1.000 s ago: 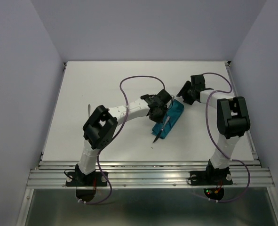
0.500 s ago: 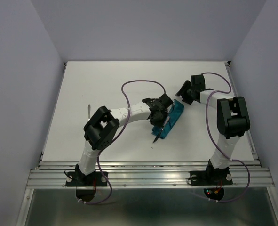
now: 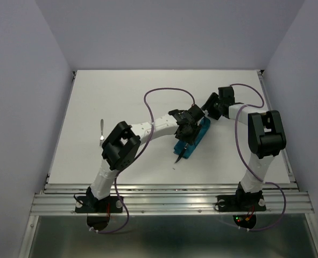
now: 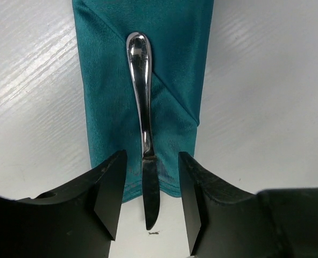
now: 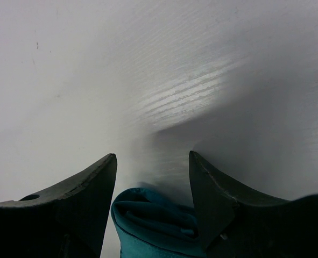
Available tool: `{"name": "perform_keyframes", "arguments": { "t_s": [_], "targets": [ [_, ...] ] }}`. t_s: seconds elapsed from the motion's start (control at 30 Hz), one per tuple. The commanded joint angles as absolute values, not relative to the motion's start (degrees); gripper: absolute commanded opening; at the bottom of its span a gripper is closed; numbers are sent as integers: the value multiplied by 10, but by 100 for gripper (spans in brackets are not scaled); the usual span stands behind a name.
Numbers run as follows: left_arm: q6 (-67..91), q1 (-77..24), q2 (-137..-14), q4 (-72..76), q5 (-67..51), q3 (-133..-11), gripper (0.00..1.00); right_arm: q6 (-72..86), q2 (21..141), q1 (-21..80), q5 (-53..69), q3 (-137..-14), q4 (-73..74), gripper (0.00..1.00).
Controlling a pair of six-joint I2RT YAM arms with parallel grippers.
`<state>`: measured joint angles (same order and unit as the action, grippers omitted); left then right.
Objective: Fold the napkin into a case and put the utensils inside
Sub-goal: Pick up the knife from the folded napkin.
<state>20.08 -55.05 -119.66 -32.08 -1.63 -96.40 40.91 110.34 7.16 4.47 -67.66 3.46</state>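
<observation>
The teal napkin [image 3: 200, 131] lies folded as a narrow case [image 4: 169, 64] on the white table, right of the middle. A silver knife [image 4: 141, 80], one of the utensils, lies along it with its handle on the cloth. Its pointed blade [image 3: 179, 156] sticks out over the near end. My left gripper [image 4: 149, 201] is open, its fingers [image 4: 110, 188] on either side of the blade without touching it. My right gripper [image 5: 153, 158] is open at the far end, with the rolled edge of the cloth [image 5: 153, 220] between its fingers. In the top view the left gripper [image 3: 186, 130] hides the case's middle, and the right gripper [image 3: 206, 111] sits just beyond it.
A second silver utensil [image 3: 101, 131] lies alone at the table's left side. Purple cables [image 3: 167, 94] loop above both arms. Grey walls close in the table on three sides, and a metal rail [image 3: 169, 196] runs along the near edge.
My left gripper has opened, and the knife still lies on the case. The left arm has shifted slightly right and farther along the cloth. The right arm has not moved.
</observation>
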Motion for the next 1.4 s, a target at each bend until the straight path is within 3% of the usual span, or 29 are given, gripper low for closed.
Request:
{"name": "perform_keyframes", "arguments": {
  "t_s": [0.0,0.33,0.7,0.87,1.07,1.37],
  "targets": [
    [198,-554,-1219,-356,-6,-1006,54,406,1098,69,47,-671,24,62],
    [193,-556,-1268,-392,21,-1049,51,408,1101,69,50,-667,21,62],
    [196,-558,-1276,-405,40,-1058,36,409,1105,69,50,-664,19,62],
    [192,-559,-1271,-400,31,-1055,27,410,1103,69,51,-663,19,62],
    [190,-560,-1253,-396,25,-1062,5,407,1102,69,51,-663,19,62],
    [185,-560,-1222,-399,16,-1068,0,407,1104,69,56,-664,19,62]
  ]
}}
